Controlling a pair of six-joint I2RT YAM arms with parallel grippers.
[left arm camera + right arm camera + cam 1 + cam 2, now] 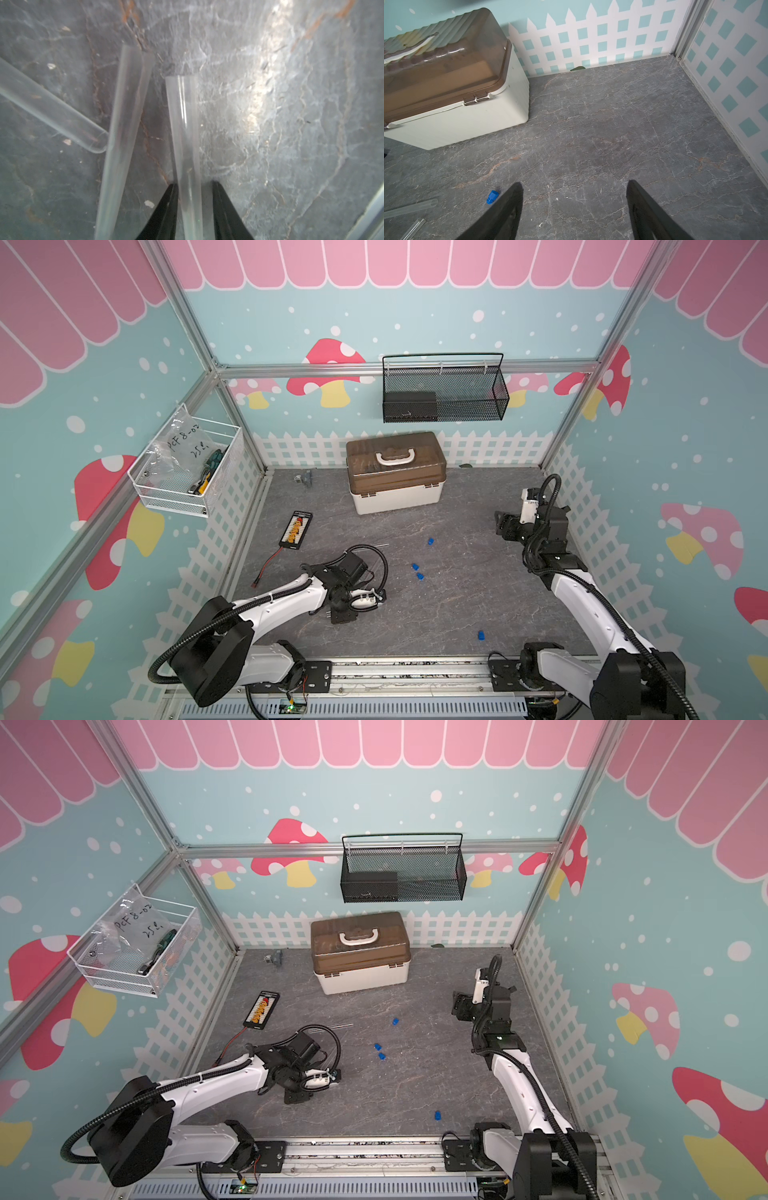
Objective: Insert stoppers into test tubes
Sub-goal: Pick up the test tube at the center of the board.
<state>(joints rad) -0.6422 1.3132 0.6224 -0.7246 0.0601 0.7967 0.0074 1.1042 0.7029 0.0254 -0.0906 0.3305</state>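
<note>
Near-left on the table (457, 605), L gripper (194, 184) sat low w/ jaws narrow, 1 on each side of 1 test tube (184, 124); actual pinch: can't tell. 2 more tubes (124, 116) lay just beside it. R gripper (574, 182) hung far right, wide & empty. 4 blue stoppers (414, 567) lay loose, right of the tubes.

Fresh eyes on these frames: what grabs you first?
The brown-lidded white box at the back middle of the grey table dominates. Four bright blue stoppers lie scattered mid-table, none in a tube. Close up, the left gripper straddles one clear test tube, with two more beside it, while the right gripper hangs open and empty at the right side.
</note>
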